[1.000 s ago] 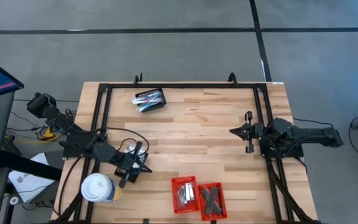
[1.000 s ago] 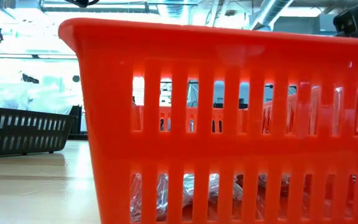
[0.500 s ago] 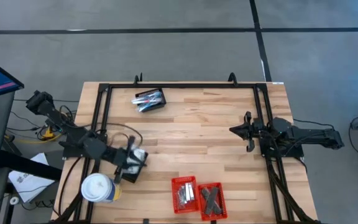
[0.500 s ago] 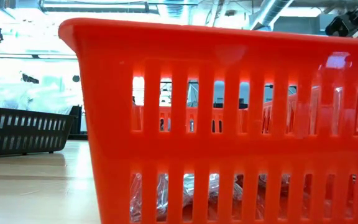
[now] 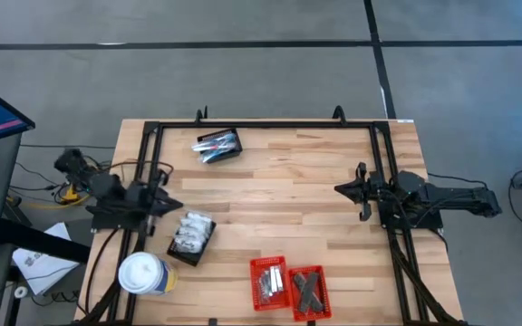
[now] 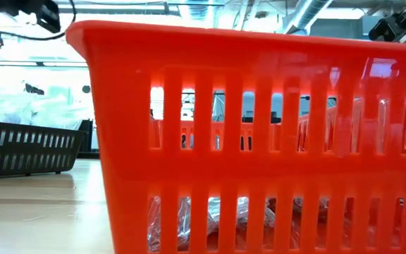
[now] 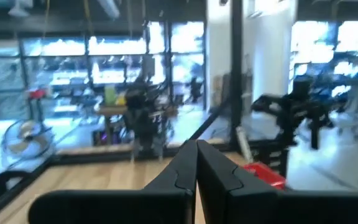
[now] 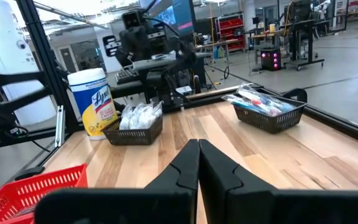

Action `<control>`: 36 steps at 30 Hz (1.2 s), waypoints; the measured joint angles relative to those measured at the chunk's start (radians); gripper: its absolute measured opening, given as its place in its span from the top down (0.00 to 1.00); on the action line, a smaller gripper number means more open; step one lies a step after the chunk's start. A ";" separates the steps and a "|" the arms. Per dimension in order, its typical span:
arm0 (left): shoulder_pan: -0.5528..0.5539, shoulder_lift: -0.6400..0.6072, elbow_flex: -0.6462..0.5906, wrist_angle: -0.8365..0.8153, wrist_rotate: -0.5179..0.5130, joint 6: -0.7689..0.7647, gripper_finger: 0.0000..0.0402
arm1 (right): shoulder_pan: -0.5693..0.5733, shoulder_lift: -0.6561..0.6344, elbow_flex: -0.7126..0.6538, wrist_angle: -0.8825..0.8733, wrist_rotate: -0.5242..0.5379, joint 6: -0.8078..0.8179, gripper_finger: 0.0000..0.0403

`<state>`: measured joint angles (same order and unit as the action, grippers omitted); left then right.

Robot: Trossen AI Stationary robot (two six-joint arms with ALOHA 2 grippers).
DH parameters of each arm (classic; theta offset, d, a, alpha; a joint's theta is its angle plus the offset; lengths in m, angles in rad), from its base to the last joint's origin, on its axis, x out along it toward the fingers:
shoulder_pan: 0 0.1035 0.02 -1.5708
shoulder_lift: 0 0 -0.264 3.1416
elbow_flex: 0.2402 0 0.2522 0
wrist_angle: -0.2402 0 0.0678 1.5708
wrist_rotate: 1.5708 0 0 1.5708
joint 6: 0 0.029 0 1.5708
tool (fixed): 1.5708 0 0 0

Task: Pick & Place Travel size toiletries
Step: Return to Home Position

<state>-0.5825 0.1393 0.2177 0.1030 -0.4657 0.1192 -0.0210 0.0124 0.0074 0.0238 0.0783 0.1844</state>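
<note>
Fingers (image 7: 179,177) of the left gripper (image 5: 163,203) are shut tight together and hold nothing. This gripper sits over the left edge of the table (image 5: 288,204). It is just beside a black bin (image 5: 185,256) full of white packets (image 5: 191,231), but it does not touch the bin. The right gripper (image 5: 341,190) is pressed shut too, and it is empty. It hangs over the right side of the table, well apart from every bin, and points at the middle.

All the toiletries lie in bins. A far bin (image 5: 239,143), also black, sits near the back edge and holds tubes (image 5: 214,147). At the front edge two red bins stand side by side. The left red bin (image 5: 267,263) holds silvery things (image 5: 269,283). The right red bin (image 5: 322,290) holds grey sticks (image 5: 308,288) that cross each other. A big white tub (image 5: 143,273) stands at the front left corner, just beside the bin of white packets.

From the low view, one red bin fills nearly the whole picture. Clear-wrapped things show through its bottom slots.
</note>
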 joint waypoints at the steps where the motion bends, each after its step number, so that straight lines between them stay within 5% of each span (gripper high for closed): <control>1: 0.004 -0.052 -0.013 -0.015 0.022 0.005 1.00 | 0.000 0.000 0.000 0.000 0.000 0.000 1.00; 3: 0.012 -0.141 -0.029 -0.077 0.067 0.007 1.00 | 0.000 0.000 0.000 0.000 0.000 0.000 1.00; 13: 0.085 -0.115 -0.035 -0.158 0.167 0.011 1.00 | 0.000 0.012 0.000 0.002 0.001 0.000 1.00; 36: 0.572 -0.126 -0.176 -0.169 0.385 -0.098 1.00 | 0.000 0.013 -0.001 0.000 0.000 0.000 1.00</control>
<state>-0.0101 0.0131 0.0422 -0.0658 -0.0807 0.0216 -0.0208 0.0254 0.0067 0.0238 0.0784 0.1848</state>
